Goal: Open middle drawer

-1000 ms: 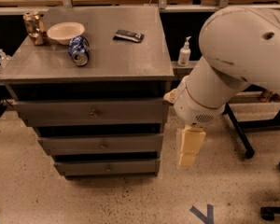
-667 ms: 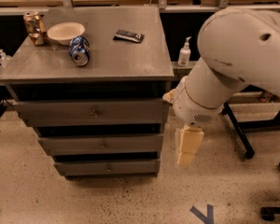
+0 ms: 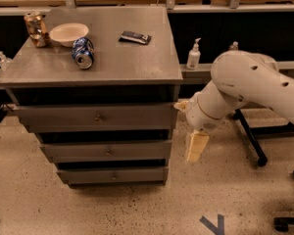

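1. The tool (image 3: 196,147) hangs at 3 o'clock of the bench (image 3: 127,58), just beside it; spread
2. Three gray fronts: bottom drawer (image 3: 113,175), middle drawer (image 3: 106,151) closed above it, top drawer (image 3: 98,117)
3. On top: two cans, a lying blue can (image 3: 83,53) and an upright can (image 3: 36,29); one bowl (image 3: 67,33); one dark packet (image 3: 135,37) at 3 o'clock

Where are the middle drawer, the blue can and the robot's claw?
middle drawer (image 3: 137,151): camera view, on its gray front, right of the knob (image 3: 108,152).
blue can (image 3: 82,53): camera view, on its side wall, lying on the cabinet (image 3: 137,62).
claw (image 3: 194,153): camera view, near its tip, hanging right of the cabinet beside the middle drawer.
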{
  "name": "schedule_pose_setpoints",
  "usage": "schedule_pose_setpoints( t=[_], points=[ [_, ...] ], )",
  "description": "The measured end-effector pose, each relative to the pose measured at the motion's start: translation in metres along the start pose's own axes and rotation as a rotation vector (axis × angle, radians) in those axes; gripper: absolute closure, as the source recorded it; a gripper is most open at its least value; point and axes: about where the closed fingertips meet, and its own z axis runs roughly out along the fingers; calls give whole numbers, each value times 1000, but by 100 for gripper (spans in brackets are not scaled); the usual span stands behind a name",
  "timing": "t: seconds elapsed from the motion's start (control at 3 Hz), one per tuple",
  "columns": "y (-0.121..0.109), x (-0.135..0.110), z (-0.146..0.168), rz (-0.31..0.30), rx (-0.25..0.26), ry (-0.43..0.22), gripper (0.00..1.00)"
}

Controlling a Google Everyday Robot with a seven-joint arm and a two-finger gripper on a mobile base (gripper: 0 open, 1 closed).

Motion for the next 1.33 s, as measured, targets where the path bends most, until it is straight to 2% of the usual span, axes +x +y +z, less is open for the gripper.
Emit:
schedule_pose_setpoints(
  t=[0.33, 0.67, 1.0, 1.33],
  points=[
    [-9, 20, 58, -17, -31, -55, 0],
    [-4, 21, 61, -5, -46, -54, 0],
    [-6, 29, 87, 6, -82, -92, 0],
    [6, 38, 165, -21, -96, -211, 0]
  ],
)
